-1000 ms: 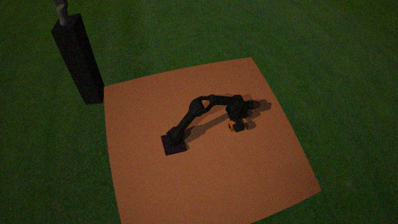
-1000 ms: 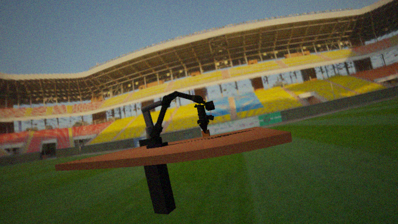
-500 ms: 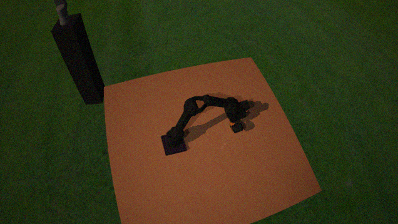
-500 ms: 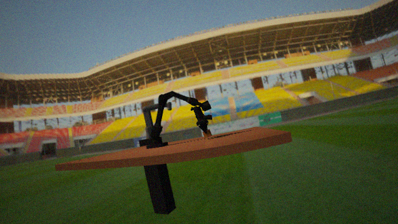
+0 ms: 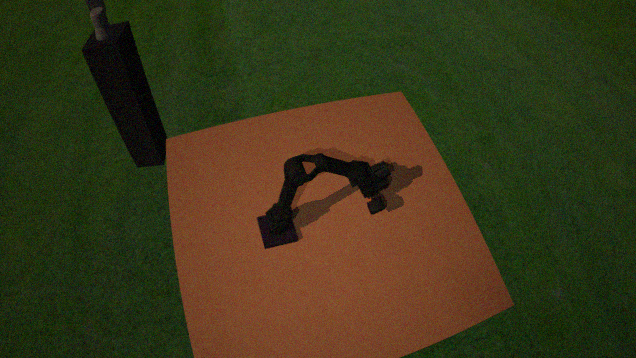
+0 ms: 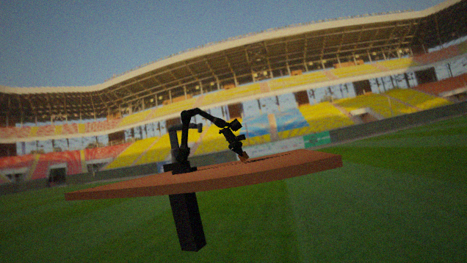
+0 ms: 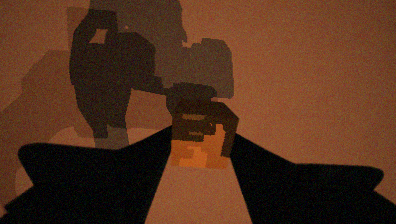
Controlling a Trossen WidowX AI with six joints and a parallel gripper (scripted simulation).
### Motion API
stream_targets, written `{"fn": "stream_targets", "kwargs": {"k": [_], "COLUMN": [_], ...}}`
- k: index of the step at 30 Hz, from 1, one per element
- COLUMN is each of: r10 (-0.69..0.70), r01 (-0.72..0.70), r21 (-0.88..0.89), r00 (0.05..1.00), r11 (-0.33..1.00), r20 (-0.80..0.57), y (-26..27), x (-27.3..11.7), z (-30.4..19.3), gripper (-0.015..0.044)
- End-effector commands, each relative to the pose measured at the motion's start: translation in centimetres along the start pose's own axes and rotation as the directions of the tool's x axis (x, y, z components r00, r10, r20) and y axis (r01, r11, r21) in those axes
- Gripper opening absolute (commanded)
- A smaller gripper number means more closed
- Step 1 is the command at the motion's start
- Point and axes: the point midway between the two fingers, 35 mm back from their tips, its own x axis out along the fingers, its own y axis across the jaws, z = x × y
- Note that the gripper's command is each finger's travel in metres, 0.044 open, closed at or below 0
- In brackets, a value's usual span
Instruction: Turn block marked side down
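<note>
The orange block [image 6: 244, 157] [image 7: 200, 155] is small, partly lit and partly in shadow. My gripper [image 7: 201, 132] is shut on it, one black finger on each side. In the exterior view the gripper leans, and the block is tilted with it, at or just above the table top [image 6: 136, 184] [image 5: 325, 295]; I cannot tell whether it touches. In the top view the black gripper hides nearly all of the block, with only a speck of orange showing. The marked side cannot be made out in any view.
The arm's base [image 5: 277, 232] [image 6: 180, 168] stands on the orange-brown table. Dark shadows of the arm fall on the table around the gripper. A dark pillar [image 5: 125, 100] with a grey part on top stands beyond a table corner in the top view.
</note>
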Motion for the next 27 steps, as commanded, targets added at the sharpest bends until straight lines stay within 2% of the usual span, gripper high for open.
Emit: {"fn": "stream_targets", "kwargs": {"k": [1, 13, 27], "r10": [-0.005, -0.005, -0.003], "r01": [0.005, 0.005, 0.004], "r21": [-0.002, -0.002, -0.004], "r00": [0.997, 0.994, 0.944], "r11": [1.0, 1.0, 1.0], "r20": [0.08, 0.111, 0.33], "y": [-0.1, -0.1, 0.0], "x": [-0.7, -0.6, 2.1], "z": [0.2, 0.1, 0.1], "gripper": [0.0, 0.0, 0.0]}}
